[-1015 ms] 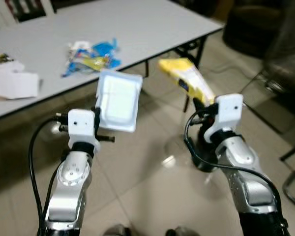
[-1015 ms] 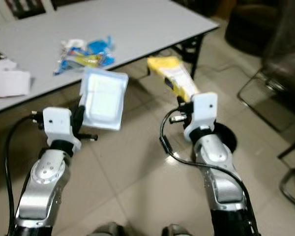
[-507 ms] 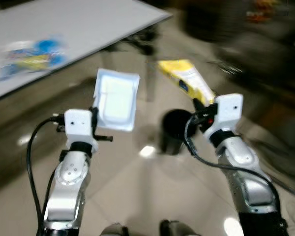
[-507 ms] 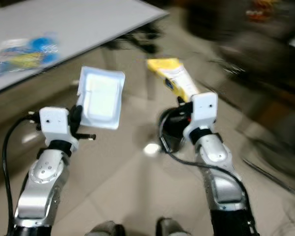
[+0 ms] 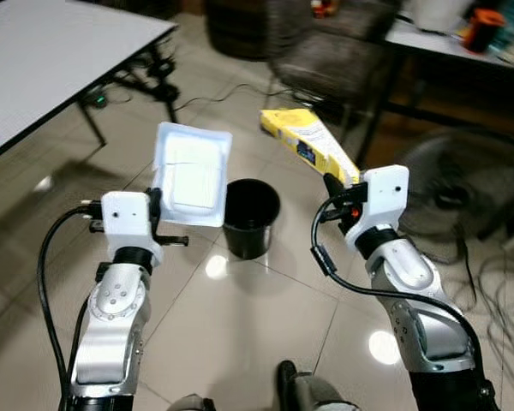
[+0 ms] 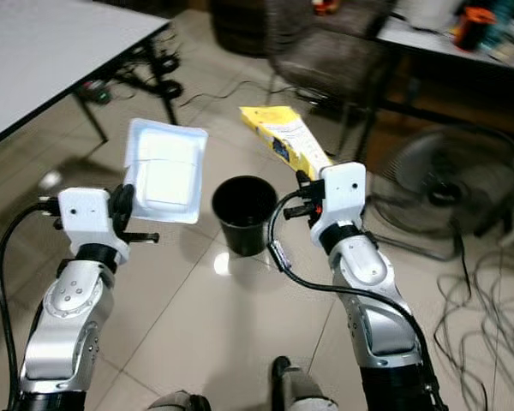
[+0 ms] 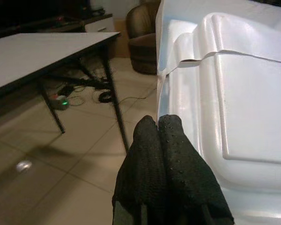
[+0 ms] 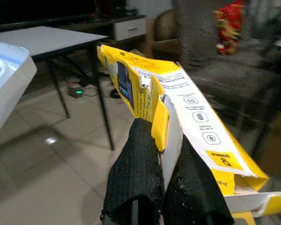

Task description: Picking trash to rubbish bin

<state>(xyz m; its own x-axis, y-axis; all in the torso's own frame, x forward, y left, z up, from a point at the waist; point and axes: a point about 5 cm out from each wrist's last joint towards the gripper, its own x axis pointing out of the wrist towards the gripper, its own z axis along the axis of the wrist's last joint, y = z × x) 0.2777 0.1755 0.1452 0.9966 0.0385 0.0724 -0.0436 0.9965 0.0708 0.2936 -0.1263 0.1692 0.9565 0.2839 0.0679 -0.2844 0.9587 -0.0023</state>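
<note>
On the tiled floor ahead, between my two arms, stands a black rubbish bin (image 5: 250, 216). My left tool (image 7: 163, 136) is pinched tight on the edge of a white plastic tray (image 5: 191, 174), held upright just left of the bin. My right tool (image 8: 160, 154) clamps a flattened yellow carton (image 5: 310, 145), raised up and right of the bin. Grey table (image 5: 43, 51) sits far left; a floor fan (image 5: 463, 184) at right.

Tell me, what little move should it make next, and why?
Probably step closer to the bin: the left gripper holds a white tray and the right gripper a yellow box, both raised short of the bin's open mouth.
</note>
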